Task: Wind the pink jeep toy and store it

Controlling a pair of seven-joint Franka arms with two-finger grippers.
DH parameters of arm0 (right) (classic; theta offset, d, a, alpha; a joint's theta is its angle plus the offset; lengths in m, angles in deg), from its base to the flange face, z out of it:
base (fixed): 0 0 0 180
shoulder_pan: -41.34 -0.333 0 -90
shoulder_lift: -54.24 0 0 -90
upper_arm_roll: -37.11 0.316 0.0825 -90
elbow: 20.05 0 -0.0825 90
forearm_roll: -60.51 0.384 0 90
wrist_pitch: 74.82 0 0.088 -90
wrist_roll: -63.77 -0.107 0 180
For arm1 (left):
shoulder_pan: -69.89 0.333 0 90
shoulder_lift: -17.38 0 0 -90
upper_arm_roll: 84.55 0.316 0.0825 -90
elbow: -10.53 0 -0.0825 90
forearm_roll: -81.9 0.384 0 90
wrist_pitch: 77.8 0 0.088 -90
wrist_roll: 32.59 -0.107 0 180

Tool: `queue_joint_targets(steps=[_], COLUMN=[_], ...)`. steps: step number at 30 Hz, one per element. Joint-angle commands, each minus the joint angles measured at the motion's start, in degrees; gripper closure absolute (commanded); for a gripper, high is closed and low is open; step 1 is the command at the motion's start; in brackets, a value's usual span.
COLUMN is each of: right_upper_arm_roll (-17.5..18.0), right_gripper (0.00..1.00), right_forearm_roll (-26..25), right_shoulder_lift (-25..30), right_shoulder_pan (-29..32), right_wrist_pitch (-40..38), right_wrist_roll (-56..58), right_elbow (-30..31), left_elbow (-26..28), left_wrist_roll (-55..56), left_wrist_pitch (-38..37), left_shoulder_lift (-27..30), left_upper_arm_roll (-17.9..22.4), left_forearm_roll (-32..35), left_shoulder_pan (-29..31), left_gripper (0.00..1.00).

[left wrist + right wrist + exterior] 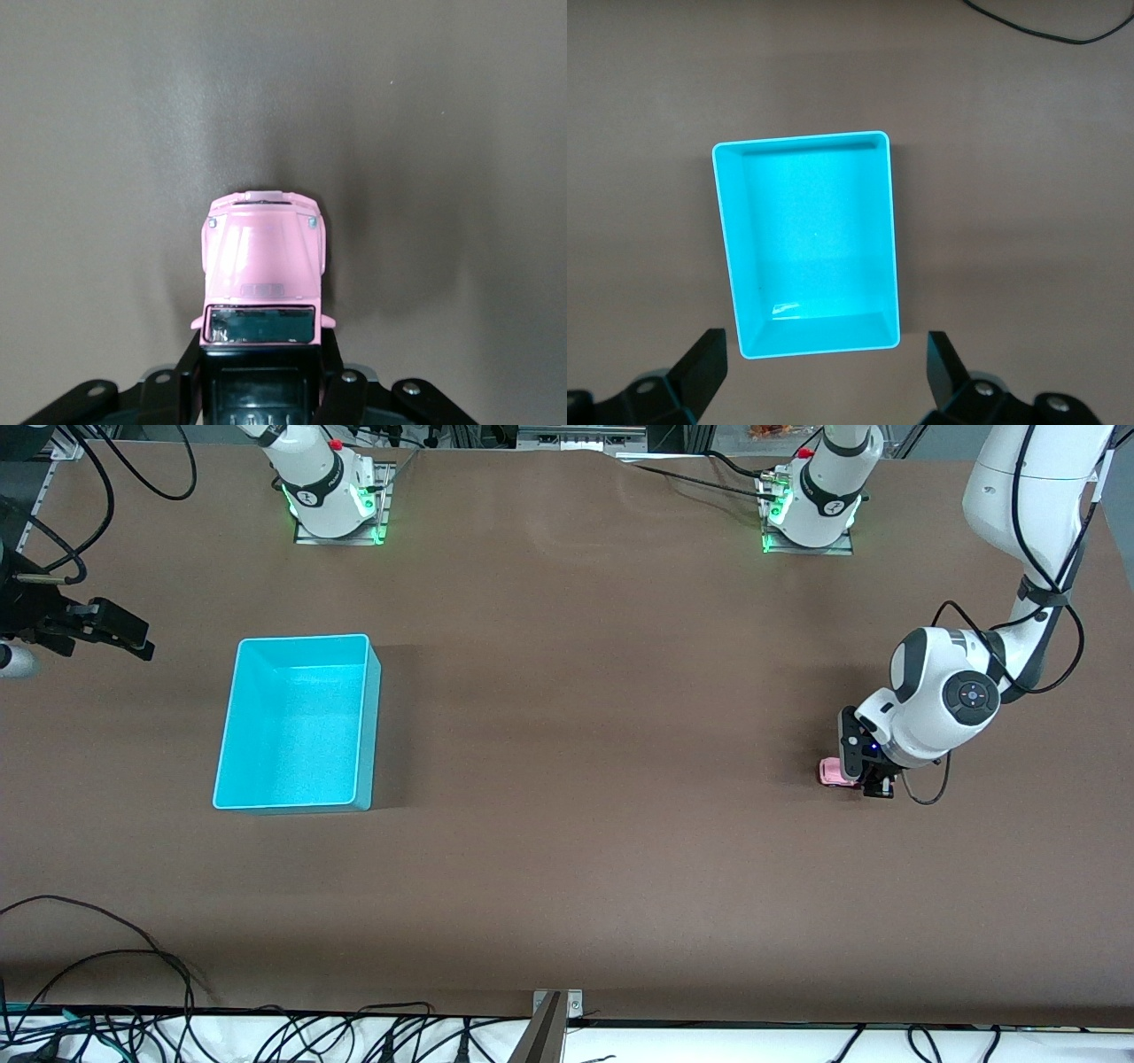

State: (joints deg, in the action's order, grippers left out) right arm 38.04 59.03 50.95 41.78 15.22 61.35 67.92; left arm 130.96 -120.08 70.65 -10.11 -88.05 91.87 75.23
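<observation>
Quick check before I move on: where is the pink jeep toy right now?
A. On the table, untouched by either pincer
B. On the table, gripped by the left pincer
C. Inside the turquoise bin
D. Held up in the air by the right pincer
B: the left pincer is shut on the pink jeep toy, which sits on the table; the turquoise bin holds nothing.

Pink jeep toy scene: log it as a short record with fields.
jeep: pink jeep toy on the table at the left arm's end, gripped at its sides
left claw: left claw down at the table, shut on the jeep
right claw: right claw open, up over the table by the bin, waiting
bin: turquoise bin toward the right arm's end, nothing in it
</observation>
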Motion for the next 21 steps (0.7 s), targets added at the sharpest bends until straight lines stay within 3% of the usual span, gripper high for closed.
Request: queue_joint_targets(steps=[1, 13, 21], right_upper_arm_roll=[0.1, 0.2, 0.1], right_gripper=[0.00, 0.00, 0.00], right_forearm_roll=[-0.7, -0.7, -0.7], right_shoulder_lift=[0.8, 0.8, 0.8], right_shoulder_pan=[0.1, 0.1, 0.1], right_wrist_pitch=[-0.3, -0.3, -0.2], right_wrist_roll=[-0.4, -0.5, -0.4], right_elbow=[0.7, 0.7, 0.7], left_elbow=[0.5, -0.5, -3.2], left_wrist_roll=[-0.7, -2.2, -11.5], left_wrist_pitch=[0.2, 0.1, 0.0], left_shoulder_lift=[0.2, -2.6, -4.5], left_upper_arm_roll=[-0.1, 0.2, 0.2], left_forearm_roll=[1.4, 1.6, 1.9], left_shoulder_pan=[0.8, 9.1, 14.3], left_gripper=[0.87, 0.85, 0.86])
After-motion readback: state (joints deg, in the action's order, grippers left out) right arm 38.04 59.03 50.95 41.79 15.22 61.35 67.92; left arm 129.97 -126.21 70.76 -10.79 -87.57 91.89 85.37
